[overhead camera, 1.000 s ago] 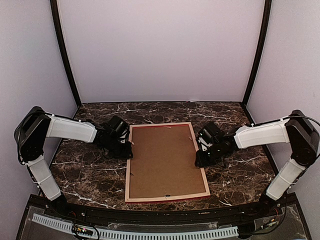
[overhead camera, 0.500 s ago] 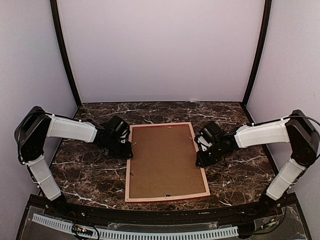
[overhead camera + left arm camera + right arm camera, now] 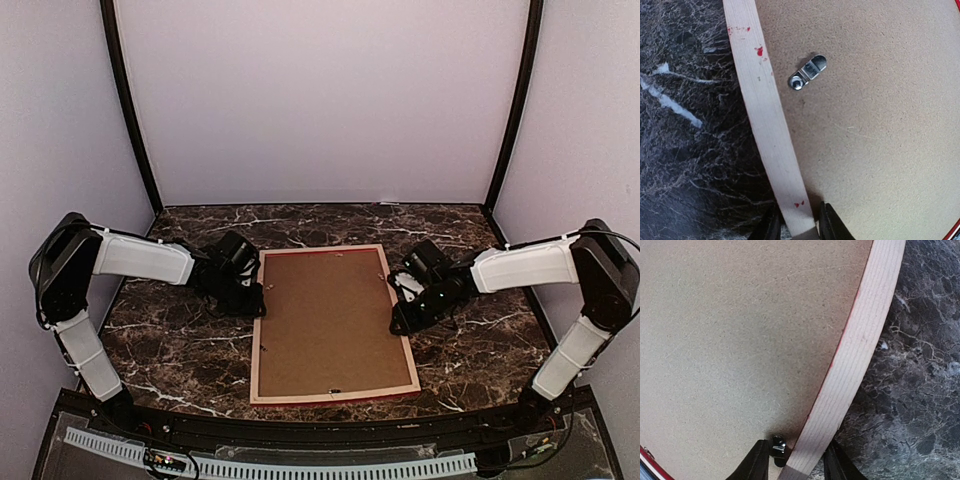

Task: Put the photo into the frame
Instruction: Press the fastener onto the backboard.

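The frame [image 3: 257,345] lies face down on the marble table, its pale wood back up and a brown backing board [image 3: 330,320] filling it. The photo is hidden. My left gripper [image 3: 258,300] straddles the frame's left rail [image 3: 762,110], one finger on each side [image 3: 797,226]. A silver turn clip [image 3: 807,72] sits further along that rail. My right gripper [image 3: 397,318] straddles the right rail [image 3: 860,345], open a little wider than the rail [image 3: 795,460]. A small black clip [image 3: 777,446] lies between its inner finger [image 3: 752,462] and the rail.
Dark marble table top [image 3: 180,350] lies on both sides of the frame. Pale walls and black corner posts [image 3: 130,110] close the space behind and at the sides. Small clips [image 3: 334,390] dot the frame's edges.
My right gripper has shifted slightly at the frame's right rail. The left gripper and the frame have not moved.
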Available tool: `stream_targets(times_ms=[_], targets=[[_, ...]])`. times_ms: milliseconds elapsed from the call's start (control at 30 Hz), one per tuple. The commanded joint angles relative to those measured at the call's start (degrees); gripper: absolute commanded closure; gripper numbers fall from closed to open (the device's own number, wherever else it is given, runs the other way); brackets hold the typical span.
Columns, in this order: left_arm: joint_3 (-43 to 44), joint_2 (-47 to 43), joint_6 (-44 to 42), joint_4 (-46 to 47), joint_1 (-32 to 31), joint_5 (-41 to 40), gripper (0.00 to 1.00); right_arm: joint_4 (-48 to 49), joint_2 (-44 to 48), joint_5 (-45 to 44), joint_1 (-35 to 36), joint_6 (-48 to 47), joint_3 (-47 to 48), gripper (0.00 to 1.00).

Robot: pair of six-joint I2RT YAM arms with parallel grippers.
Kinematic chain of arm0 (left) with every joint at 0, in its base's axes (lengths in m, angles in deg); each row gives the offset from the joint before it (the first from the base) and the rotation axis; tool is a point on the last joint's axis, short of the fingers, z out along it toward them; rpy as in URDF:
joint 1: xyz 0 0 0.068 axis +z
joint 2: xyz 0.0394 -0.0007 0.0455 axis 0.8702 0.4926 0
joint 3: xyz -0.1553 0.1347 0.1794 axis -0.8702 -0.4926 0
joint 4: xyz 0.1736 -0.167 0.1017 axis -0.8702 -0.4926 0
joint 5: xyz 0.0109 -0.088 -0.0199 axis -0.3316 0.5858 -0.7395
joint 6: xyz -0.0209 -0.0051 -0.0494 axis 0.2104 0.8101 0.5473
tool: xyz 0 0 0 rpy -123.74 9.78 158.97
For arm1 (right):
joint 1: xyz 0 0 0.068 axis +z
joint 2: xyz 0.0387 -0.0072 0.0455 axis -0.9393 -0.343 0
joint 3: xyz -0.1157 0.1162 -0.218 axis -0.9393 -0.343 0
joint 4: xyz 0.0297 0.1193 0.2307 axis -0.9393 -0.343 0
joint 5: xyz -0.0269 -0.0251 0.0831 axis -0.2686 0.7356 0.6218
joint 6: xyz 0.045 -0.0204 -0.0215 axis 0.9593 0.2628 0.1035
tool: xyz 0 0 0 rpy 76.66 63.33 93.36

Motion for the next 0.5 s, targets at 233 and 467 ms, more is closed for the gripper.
stream_targets(times_ms=[233, 467], targets=[[-0.22, 0.52, -0.79, -3.12, 0.22, -1.34, 0.70, 0.96, 0.79, 6.25, -2.06, -2.47, -0.50, 0.61], [-0.16, 0.49, -0.86, -3.42, 0.22, -1.38, 0.70, -0.17, 0.08, 4.56, -2.26, -4.24, -0.56, 0.68]])
